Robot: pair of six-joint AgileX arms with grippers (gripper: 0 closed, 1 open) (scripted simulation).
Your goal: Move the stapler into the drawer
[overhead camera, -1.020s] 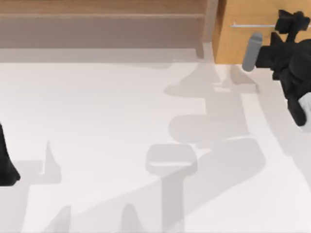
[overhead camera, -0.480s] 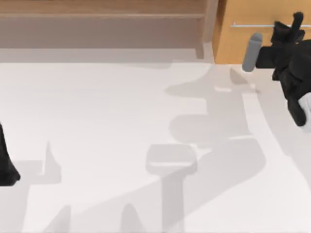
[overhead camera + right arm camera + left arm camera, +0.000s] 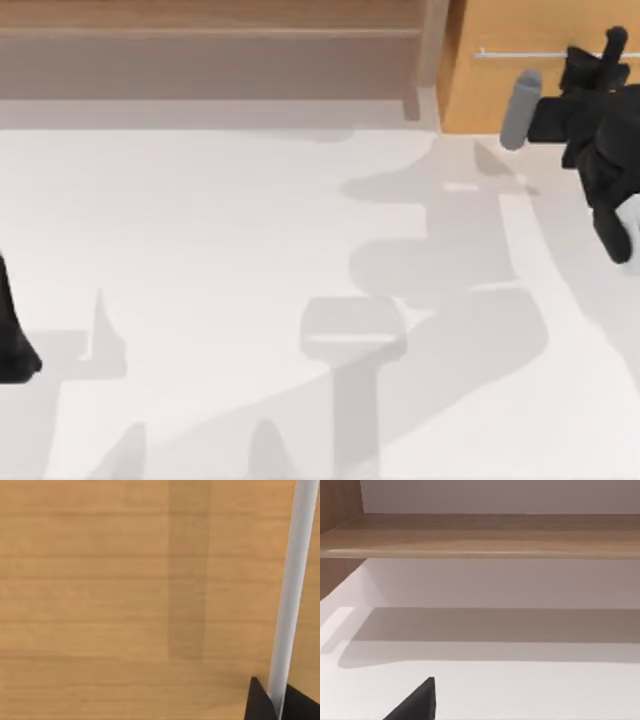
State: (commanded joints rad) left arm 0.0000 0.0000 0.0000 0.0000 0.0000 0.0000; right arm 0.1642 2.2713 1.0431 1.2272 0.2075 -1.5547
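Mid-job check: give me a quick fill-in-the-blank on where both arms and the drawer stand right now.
1. The right gripper is at the drawer's silver bar ____.
2. The drawer, at the table's far right in the top view, has an orange-tan ____ front.
3. The left arm is parked at the table's ____ edge.
4. The long brown shelf stands to the ____ of the drawer.

Missing words: handle; wood; left; left

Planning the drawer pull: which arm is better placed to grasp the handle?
Right. The right gripper is at the drawer front, fingers straddling its handle; the left arm is parked at the table's left edge.
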